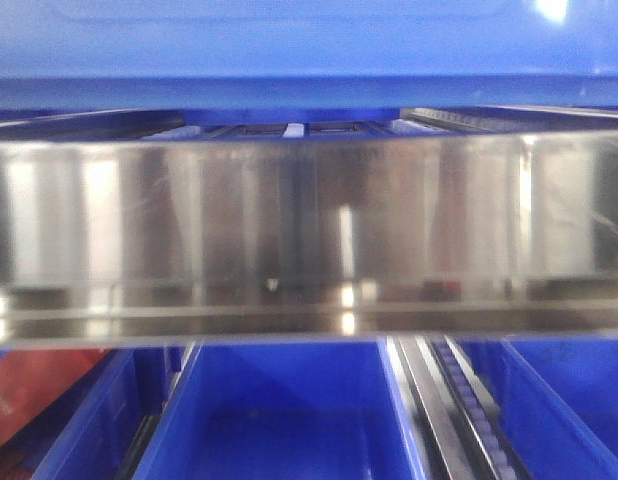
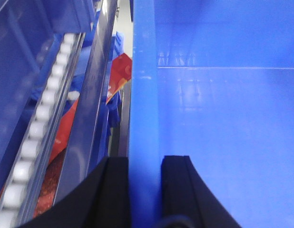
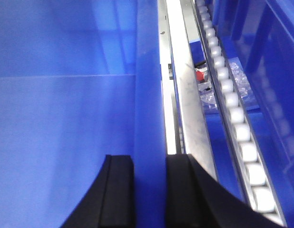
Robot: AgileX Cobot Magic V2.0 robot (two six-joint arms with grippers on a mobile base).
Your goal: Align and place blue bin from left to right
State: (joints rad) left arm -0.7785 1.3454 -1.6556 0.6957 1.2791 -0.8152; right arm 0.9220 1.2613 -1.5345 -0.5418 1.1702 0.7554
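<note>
The blue bin (image 1: 309,50) fills the top of the front view, its smooth wall and thick rim sitting above the steel shelf edge. In the left wrist view my left gripper (image 2: 146,159) is shut on the bin's left side wall (image 2: 143,95), one black finger outside and one inside the bin (image 2: 223,118). In the right wrist view my right gripper (image 3: 150,159) is shut on the right side wall (image 3: 149,95) the same way, and the bin's inside (image 3: 66,118) shows bare. Neither gripper appears in the front view.
A shiny steel shelf beam (image 1: 309,230) crosses the front view, with darker blue crates (image 1: 279,410) below it. Roller rails run close along both sides of the bin (image 2: 42,109) (image 3: 232,109). Red packets (image 2: 121,76) lie in a crate at the left.
</note>
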